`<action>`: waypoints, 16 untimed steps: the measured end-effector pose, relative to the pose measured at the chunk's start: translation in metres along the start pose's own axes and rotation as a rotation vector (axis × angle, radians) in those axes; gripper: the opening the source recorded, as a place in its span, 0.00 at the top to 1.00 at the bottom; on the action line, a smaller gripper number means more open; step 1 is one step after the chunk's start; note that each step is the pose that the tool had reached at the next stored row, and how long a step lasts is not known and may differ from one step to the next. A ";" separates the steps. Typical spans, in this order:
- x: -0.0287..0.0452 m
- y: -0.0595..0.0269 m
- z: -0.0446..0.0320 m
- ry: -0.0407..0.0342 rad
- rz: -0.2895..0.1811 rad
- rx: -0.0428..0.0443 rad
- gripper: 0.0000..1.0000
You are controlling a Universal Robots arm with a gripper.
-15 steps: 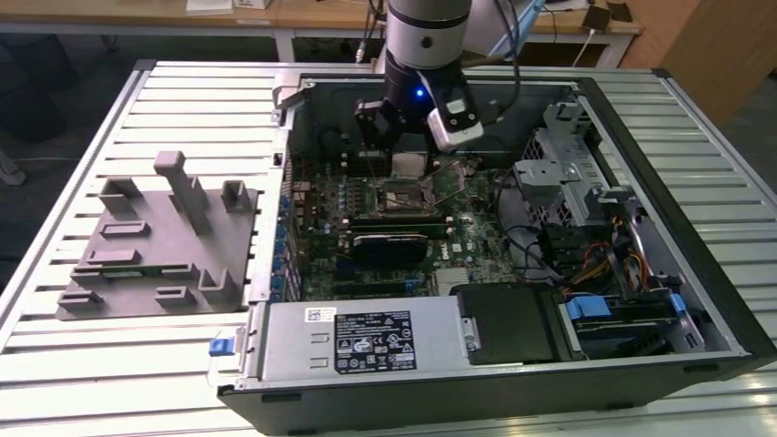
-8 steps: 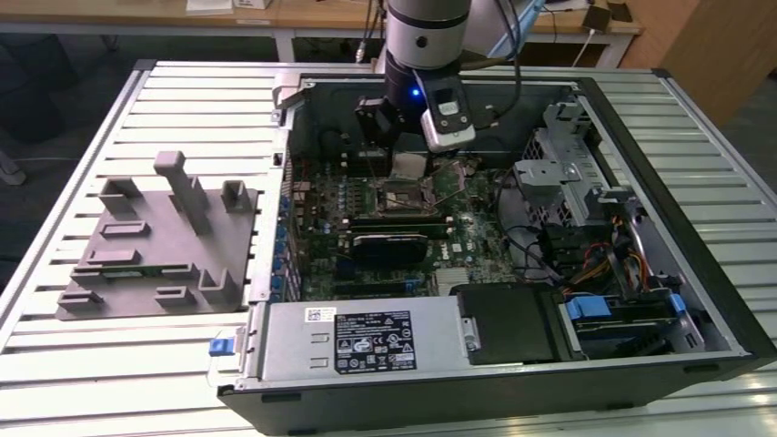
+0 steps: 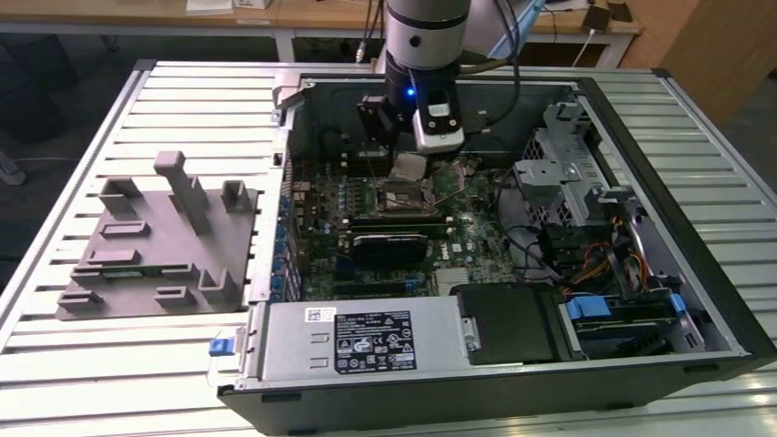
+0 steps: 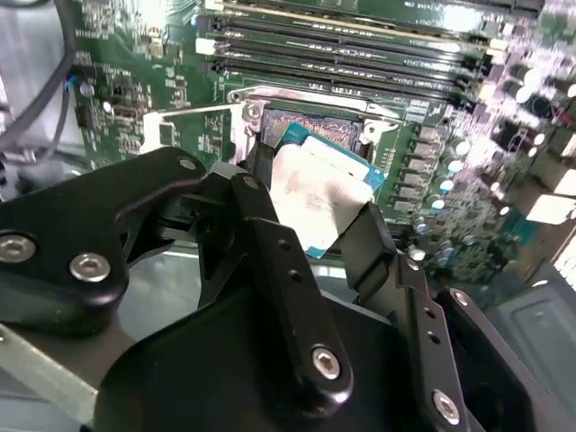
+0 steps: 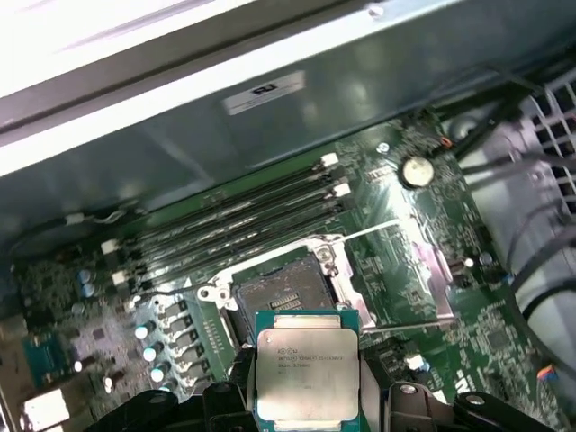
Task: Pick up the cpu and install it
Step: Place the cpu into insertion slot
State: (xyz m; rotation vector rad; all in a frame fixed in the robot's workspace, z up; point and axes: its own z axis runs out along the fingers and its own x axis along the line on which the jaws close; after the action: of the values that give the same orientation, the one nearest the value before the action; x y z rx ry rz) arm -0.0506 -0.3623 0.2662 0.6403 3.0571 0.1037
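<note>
Tool: gripper (image 4: 313, 211) clenched on cpu (image 5: 306, 373) | Place: just above open socket (image 5: 283, 292) | Care: probably best held level, edges squared with socket, no tilt

Silvery square cpu chip (image 4: 315, 193): partly behind black gripper fingers (image 4: 274, 256) in the second wrist view.
Grey robot arm (image 3: 425, 36): cut off by the exterior view's edge.
</note>
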 end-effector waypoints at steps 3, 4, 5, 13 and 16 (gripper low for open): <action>0.0000 0.0000 0.0002 -0.0037 0.054 0.0002 0.46; 0.0000 0.0000 0.0003 -0.0050 0.073 0.0002 0.46; 0.0000 0.0000 0.0004 -0.0064 0.091 0.0003 0.46; 0.0000 -0.0001 0.0009 -0.0160 0.232 0.0007 0.46; 0.0000 -0.0001 0.0009 -0.0194 0.282 0.0009 0.46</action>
State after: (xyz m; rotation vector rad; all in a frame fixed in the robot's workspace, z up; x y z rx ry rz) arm -0.0506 -0.3623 0.2653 1.0617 2.9278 0.0985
